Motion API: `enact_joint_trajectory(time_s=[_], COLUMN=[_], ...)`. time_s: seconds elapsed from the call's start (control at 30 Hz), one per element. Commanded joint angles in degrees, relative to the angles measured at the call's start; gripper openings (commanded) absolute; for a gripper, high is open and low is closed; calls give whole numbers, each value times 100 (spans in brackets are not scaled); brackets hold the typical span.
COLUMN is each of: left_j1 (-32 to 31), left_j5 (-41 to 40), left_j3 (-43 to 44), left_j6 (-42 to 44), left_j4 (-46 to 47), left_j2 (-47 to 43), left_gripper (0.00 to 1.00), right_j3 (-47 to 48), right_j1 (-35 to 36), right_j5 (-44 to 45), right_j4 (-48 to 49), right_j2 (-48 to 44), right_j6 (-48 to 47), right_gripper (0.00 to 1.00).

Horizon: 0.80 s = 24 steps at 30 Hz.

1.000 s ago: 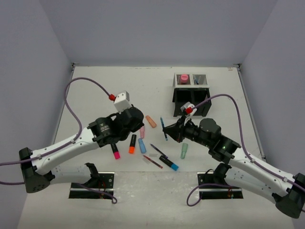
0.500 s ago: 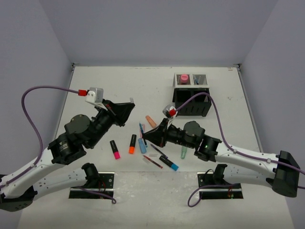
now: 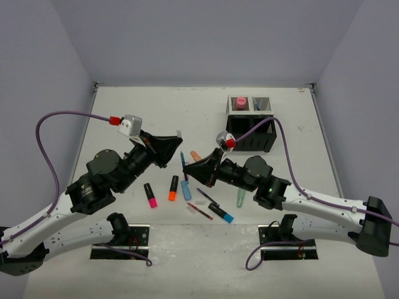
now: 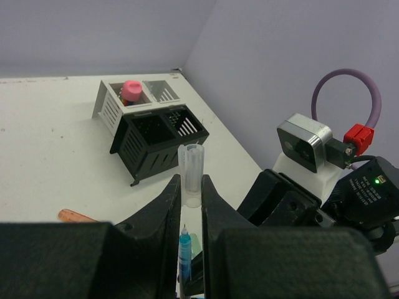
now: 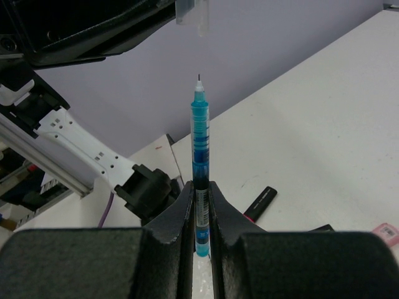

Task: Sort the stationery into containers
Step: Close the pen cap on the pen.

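Observation:
My left gripper (image 3: 178,134) (image 4: 191,184) is shut on a clear pen cap (image 4: 191,169), held in the air over the middle of the table. My right gripper (image 3: 189,169) (image 5: 199,187) is shut on a thin blue pen (image 3: 183,163) (image 5: 199,140) with its bare tip pointing up at the cap (image 5: 190,12), a short gap apart. The black mesh organizer (image 3: 250,128) (image 4: 149,134) stands at the back right with a pink glue stick (image 3: 239,101) (image 4: 131,91) in a pale compartment. Pink (image 3: 150,194), orange (image 3: 173,187), blue (image 3: 186,190), peach (image 3: 196,156) and mint (image 3: 240,197) highlighters lie on the table.
A red pen (image 3: 199,210), a thin dark pen (image 3: 206,196) and a black marker with a blue end (image 3: 221,213) lie near the front under the right arm. Purple cables arch over both arms. Walls close the table at left, back and right.
Both arms have lifted off the table and swung toward each other. The left gripper rose with the cap, and the right brought the blue pen upright under it.

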Motion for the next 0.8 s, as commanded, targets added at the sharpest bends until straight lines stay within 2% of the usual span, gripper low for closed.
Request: enact_joint_trajectory(time_s=[0.0,0.77], left_j1=[23,23], left_j5=[91,167], left_j3=[0,-231], left_j6=[162,270], left_j4=[248,423], left_j2=[-6,52], left_gripper=[0,0], right_j3=[263,549], right_j1=[31,37], right_j5=[261,571], right_j4=[283,-182], right_j2=[-13,-109], right_j6=[-178,-314], right_gripper=[0,0])
